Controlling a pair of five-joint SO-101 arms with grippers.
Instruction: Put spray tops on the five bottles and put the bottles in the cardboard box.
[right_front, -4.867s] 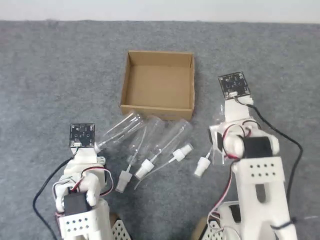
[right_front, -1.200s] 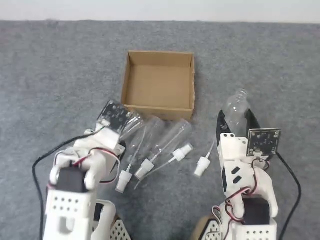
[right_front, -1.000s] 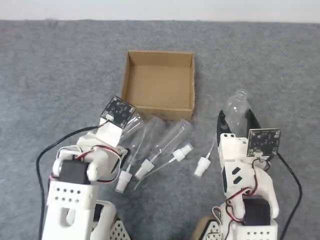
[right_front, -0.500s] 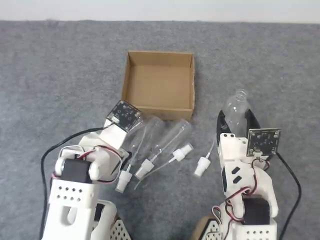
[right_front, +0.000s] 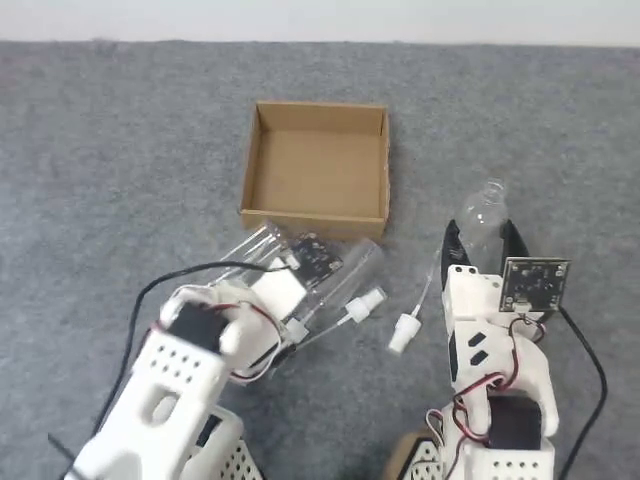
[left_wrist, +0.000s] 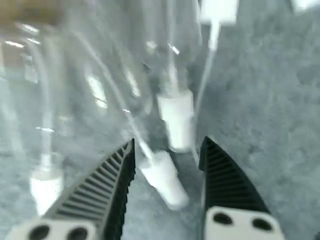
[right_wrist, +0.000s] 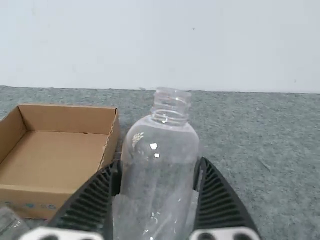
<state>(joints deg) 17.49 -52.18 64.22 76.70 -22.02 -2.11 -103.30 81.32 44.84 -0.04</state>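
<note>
— What's the right tool (right_front: 482, 228) doing?
— It's clamped on a clear bottle (right_front: 484, 214), one finger on each side. The bottle is upright and its neck is open, with no top on it. That's to the right of the cardboard box (right_front: 315, 216) and a bit nearer.
— And the box?
— It sits open on the grey surface (right_front: 120, 150), about mid-way across and towards the far side.
— And the left tool (left_wrist: 168, 145)?
— It's spread open, low over the lying bottles (right_front: 365, 258) just on the near side of the box. A white spray top (left_wrist: 164, 179) lies between its jaws. It isn't pinched, as far as I can see.
— Any tops lying loose?
— Two loose spray tops (right_front: 404, 332), tubes and all. They're on the surface between the two arms, just left of the right arm.
</note>
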